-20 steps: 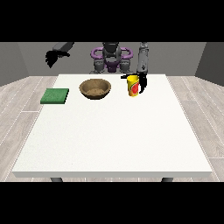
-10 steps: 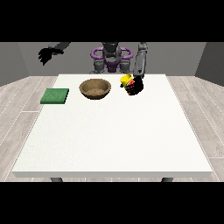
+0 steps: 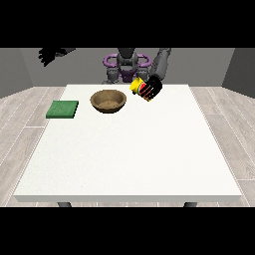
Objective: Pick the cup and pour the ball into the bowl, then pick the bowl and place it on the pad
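cup: yellow, red-marked, tilted toward wooden bowl; hand at view's right: fingers wrapped round it

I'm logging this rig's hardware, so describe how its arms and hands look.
Both hands are black with separate fingers and a thumb: the hand at the view's right and the hand at the view's left. The arm at the view's right is a smooth grey cylinder; the other arm looks dark against the wall. No cables, markings or sleeves show.

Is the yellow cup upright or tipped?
Tipped: the yellow cup, held off the table by the hand at the view's right, leans toward the brown wooden bowl.
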Robot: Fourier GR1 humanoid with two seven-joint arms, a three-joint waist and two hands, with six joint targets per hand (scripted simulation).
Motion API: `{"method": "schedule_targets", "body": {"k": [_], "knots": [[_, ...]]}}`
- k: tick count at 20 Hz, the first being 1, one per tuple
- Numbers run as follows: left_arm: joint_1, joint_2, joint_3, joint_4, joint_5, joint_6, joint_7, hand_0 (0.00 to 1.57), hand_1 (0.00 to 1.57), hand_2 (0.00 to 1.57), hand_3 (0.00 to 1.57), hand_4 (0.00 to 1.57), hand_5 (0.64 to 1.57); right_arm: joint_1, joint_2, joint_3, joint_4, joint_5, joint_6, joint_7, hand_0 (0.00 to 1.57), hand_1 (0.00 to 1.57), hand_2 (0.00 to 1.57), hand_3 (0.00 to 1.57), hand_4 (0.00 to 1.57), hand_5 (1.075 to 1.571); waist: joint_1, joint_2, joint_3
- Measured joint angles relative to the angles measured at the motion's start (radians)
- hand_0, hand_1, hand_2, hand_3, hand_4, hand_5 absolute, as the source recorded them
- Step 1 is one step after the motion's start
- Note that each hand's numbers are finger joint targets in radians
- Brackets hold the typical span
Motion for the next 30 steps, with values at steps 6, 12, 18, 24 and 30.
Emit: {"method": "schedule_targets", "body": {"k": [6, 12, 18, 24, 30], "knots": [[-0.127, 0.075, -0.155, 0.125, -0.313, 0.055, 0.275, 1.17, 1.17, 1.57, 1.35, 1.06, 1.569, -0.031, -0.002, 0.013, 0.037, 0.019, -0.032, 0.047, 0.00, 0.00, 0.00, 0.00, 0.64, 1.566, 0.012, -0.063, 0.0026], [-0.252, -0.006, -0.288, 0.192, -0.546, -0.031, 0.580, 0.80, 0.80, 1.57, 1.23, 1.07, 1.568, -0.026, -0.010, -0.003, 0.123, 0.032, -0.035, 0.040, 0.00, 0.00, 0.00, 0.00, 0.64, 1.563, 0.060, -0.122, 0.0006], [-0.303, -0.079, -0.409, 0.162, -0.676, -0.143, 0.821, 0.80, 0.80, 1.57, 1.23, 0.90, 1.570, -0.054, -0.018, -0.006, 0.189, 0.039, -0.017, 0.018, 0.00, 0.00, 0.00, 0.00, 0.66, 1.562, 0.052, -0.122, -0.0009], [-0.305, -0.097, -0.551, 0.081, -0.757, -0.301, 0.981, 0.21, 0.21, 1.19, 1.37, 0.68, 1.567, -0.094, -0.016, 0.008, 0.225, 0.042, -0.004, 0.023, 0.00, 0.00, 0.00, 0.00, 0.66, 1.561, 0.024, -0.134, -0.0018], [-0.365, -0.101, -0.651, -0.021, -0.789, -0.508, 1.026, 0.00, 0.00, 1.22, 1.50, 0.90, 1.571, -0.128, 0.002, 0.029, 0.255, 0.070, -0.011, -0.006, 0.00, 0.00, 0.00, 0.00, 0.71, 1.565, 0.005, -0.110, -0.0016]]}}
